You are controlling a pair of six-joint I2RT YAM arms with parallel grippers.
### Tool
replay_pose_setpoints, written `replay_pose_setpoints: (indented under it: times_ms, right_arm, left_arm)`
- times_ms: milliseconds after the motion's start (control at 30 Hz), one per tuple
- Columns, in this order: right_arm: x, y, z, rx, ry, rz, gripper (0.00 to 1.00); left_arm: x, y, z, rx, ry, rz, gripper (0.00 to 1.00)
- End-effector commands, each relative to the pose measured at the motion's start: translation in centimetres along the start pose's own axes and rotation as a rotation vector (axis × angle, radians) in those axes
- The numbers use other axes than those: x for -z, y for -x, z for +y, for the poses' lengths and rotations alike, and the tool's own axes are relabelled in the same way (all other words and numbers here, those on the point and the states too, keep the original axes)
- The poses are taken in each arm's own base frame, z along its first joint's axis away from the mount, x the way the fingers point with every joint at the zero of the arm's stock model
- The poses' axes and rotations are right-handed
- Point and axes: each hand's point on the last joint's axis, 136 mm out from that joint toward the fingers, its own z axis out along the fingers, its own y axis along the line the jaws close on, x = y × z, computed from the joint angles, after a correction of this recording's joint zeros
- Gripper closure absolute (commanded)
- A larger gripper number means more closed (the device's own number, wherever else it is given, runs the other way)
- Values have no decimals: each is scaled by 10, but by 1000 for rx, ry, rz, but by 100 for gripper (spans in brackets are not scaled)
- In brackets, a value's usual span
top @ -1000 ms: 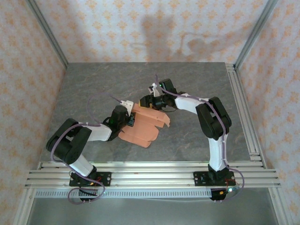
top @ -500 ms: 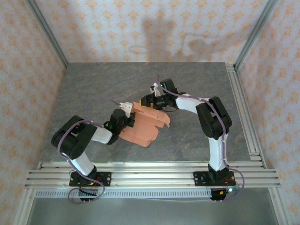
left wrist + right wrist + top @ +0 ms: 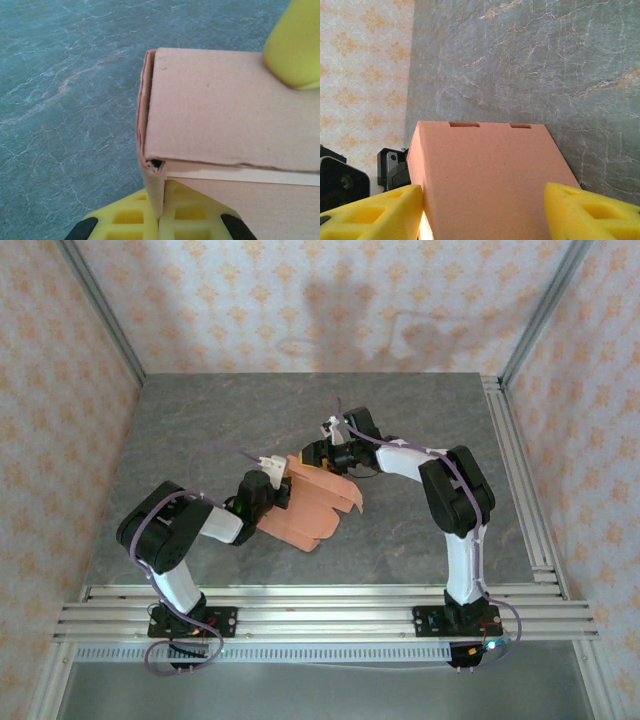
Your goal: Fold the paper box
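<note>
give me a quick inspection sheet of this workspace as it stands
surface: grey marbled tabletop, no marks or spills seen
job's things: salmon paper box, partly folded, near mid-table between the two arms; two slits along its far edge
clutter: nothing seen
end effectors: left end effector shut on a folded edge of the paper box; right end effector has a yellow finger on each side of the box, not yet gripping it
cables: purple cables run along both arms, clear of the box
surroundings: patterned walls on three sides; aluminium rails at the near edge
</note>
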Motion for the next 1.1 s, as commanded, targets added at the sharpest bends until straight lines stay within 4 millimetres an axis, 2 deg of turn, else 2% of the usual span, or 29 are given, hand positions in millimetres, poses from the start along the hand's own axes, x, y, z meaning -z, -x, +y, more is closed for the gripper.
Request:
replay_pose_setpoints:
  times_ms: [0, 100, 300, 367, 500, 600, 733, 900, 1067]
  right_arm:
    - [1, -6, -2, -13, -16, 7, 36]
    - [18, 6, -3, 12, -89, -71, 35]
    - [74, 33, -3, 21, -138, -247, 25]
    - [90, 37, -10, 12, -160, -280, 24]
    - [110, 39, -27, -24, -190, -314, 27]
    - [107, 30, -33, -23, -197, -267, 31]
    - [95, 16, -26, 15, -128, -202, 35]
    - [80, 2, -16, 48, -74, -150, 47]
    - [64, -7, 2, 67, -12, -122, 48]
  left_arm:
    - [0, 13, -16, -22, -73, -10, 100]
    - [5, 17, -16, -29, -74, 0, 100]
    - [9, 20, -24, -25, -138, 29, 100]
    - [8, 23, -27, -14, -168, 29, 100]
    - [12, 36, -39, 8, -254, 14, 100]
    - [17, 51, -54, 13, -344, 16, 100]
    - [19, 69, -66, 32, -412, 1, 100]
    - [17, 83, -67, 81, -420, -27, 100]
    - [11, 94, -63, 133, -395, -51, 100]
